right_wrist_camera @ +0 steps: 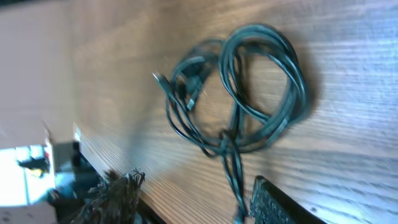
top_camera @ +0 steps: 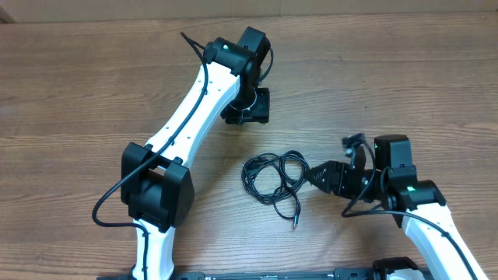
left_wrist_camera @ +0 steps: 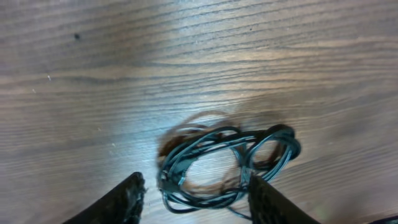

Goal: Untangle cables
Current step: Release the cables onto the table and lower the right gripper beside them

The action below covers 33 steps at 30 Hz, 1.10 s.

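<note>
Cables (top_camera: pixel 272 177) lie in one small knotted bundle on the table (top_camera: pixel 389 70). They sit just in front of the right gripper (right_wrist_camera: pixel 193 202), and below and ahead of the left gripper (left_wrist_camera: pixel 196 202). Both grippers stand about half open and hold nothing. The left fingers (left_wrist_camera: pixel 127 199) frame the bundle without touching it. One strand runs down close beside a right finger (right_wrist_camera: pixel 277 202), though it does not look pinched.

The step in hand looks like taking a fresh grip. To do it well, each gripper should probably take a different cord rather than the crossing, where several strands pinch together. The right one might catch the strand nearest its finger, and the left one an outer loop on its side. They could then draw gently apart, low over the wood. A hard pull would likely tighten the knot.

The cords are thin, black, round and limp, and fall in two overlapping oval loops. A loose tail (top_camera: pixel 289 211) ends in a small plug. The table is smooth grained wood, so the bundle will likely slide unless one side is held.
</note>
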Each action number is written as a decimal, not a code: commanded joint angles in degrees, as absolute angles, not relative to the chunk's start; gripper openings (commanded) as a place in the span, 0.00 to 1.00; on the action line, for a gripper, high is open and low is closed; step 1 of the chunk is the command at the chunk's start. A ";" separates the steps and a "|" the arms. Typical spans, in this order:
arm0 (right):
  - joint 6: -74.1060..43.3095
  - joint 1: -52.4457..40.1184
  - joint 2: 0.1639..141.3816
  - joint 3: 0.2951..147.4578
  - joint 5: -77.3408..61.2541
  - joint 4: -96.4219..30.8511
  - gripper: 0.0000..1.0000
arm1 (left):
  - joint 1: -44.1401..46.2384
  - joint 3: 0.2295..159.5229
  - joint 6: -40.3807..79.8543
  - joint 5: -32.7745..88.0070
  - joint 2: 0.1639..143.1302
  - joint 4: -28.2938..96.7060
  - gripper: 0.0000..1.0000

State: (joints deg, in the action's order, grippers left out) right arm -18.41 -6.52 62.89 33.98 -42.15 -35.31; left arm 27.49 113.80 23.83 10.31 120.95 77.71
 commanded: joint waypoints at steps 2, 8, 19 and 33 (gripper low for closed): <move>-8.54 -6.76 65.78 34.13 -42.06 -36.97 0.57 | 27.44 115.22 19.27 8.36 121.08 77.08 0.70; -5.17 -6.76 70.61 34.13 -42.06 -37.76 0.57 | 27.44 115.22 19.25 8.36 121.08 76.51 0.95; 10.26 -6.81 75.20 34.13 -47.46 -45.71 0.57 | 27.44 115.22 19.25 8.36 121.08 76.42 1.00; 10.31 -6.81 76.12 33.98 -47.99 -43.83 0.53 | 27.44 115.22 19.25 8.36 121.08 76.44 1.00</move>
